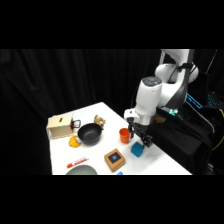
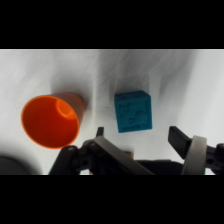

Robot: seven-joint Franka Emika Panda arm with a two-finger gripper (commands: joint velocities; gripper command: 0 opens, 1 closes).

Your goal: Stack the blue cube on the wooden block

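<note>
- The blue cube (image 2: pixel 133 111) sits on the table (image 1: pixel 162 159), near its right edge, flat on one face.
- A cube has no long side. In the wrist view its edges sit a little turned.
- The hand (image 2: pixel 136 136) is above the cube with its fingers apart, holding nothing. The cube lies between the two fingertips, just ahead of them.
- I think this is the reaching step; the cube is not picked up yet.
- Next the hand should go down, line up with the cube's flat sides and close.
- The orange cup (image 2: pixel 51 120) stands near the cube, so watch it.
- The wooden block (image 1: pixel 114 159) waits closer to the front edge.
</note>
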